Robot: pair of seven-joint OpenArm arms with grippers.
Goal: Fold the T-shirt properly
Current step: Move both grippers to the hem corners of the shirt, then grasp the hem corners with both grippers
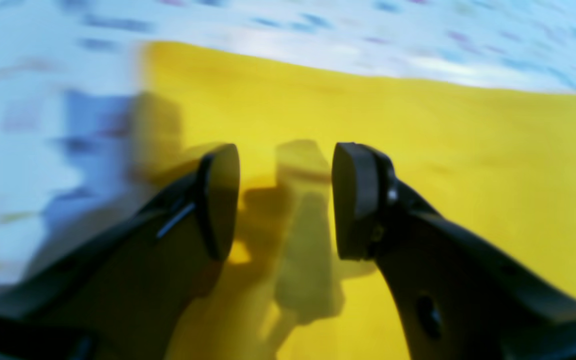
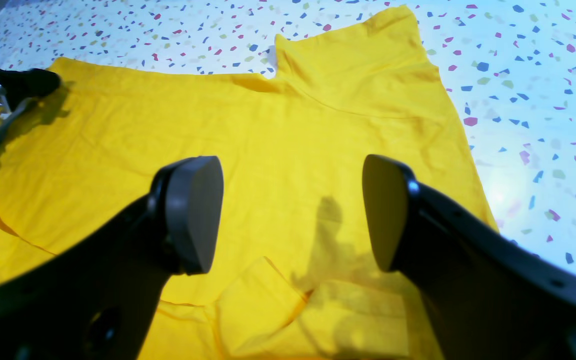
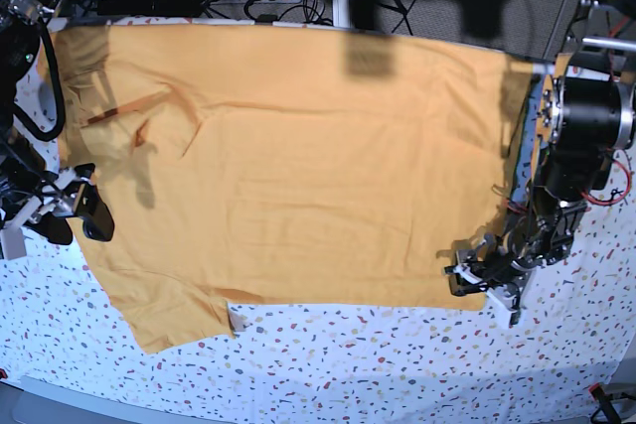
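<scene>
**Both grippers spread at opposite ends of the flat shirt**

The left gripper (image 1: 285, 200) hangs with its jaws spread and nothing between them, just over a corner of the T-shirt (image 3: 298, 166); the cloth edge runs directly ahead of its fingertips and the terrazzo-patterned table (image 1: 28, 75) shows just beyond and to one side. The right gripper (image 2: 293, 215) is likewise spread and empty, poised above the sleeve end, with a folded-over flap of fabric beneath it and the sleeve stretching away in front. The shirt lies spread flat, its long axis running from one gripper to the other. Each arm is nearest its own end, so the coming pinch looks like a downward reach onto the near edge.
</scene>
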